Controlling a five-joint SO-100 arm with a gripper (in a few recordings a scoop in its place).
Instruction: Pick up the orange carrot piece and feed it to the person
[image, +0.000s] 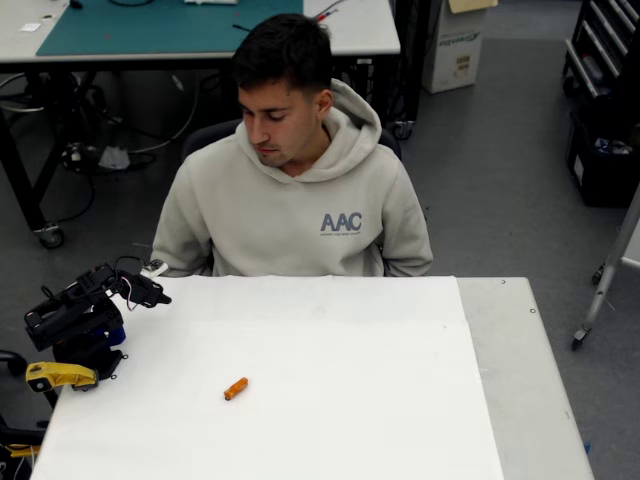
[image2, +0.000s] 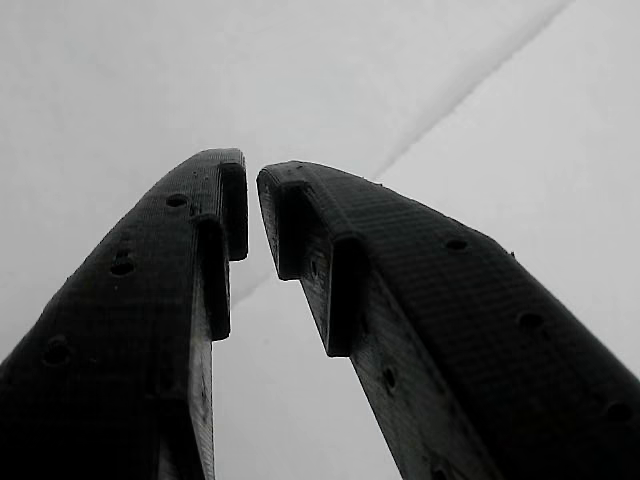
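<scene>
A: Where's the orange carrot piece (image: 235, 389) lying?

B: On the white table (image: 400, 400), well apart from the gripper (image: 160, 297) — toward the near edge and to the right of it in the overhead view, long axis slanting up to the right.

A: And the gripper?

B: Empty, fingertips nearly together with only a thin gap in the wrist view (image2: 251, 215). The person (image: 290, 190) sits at the far edge — the gripper must open, then reach away from him first.
</scene>
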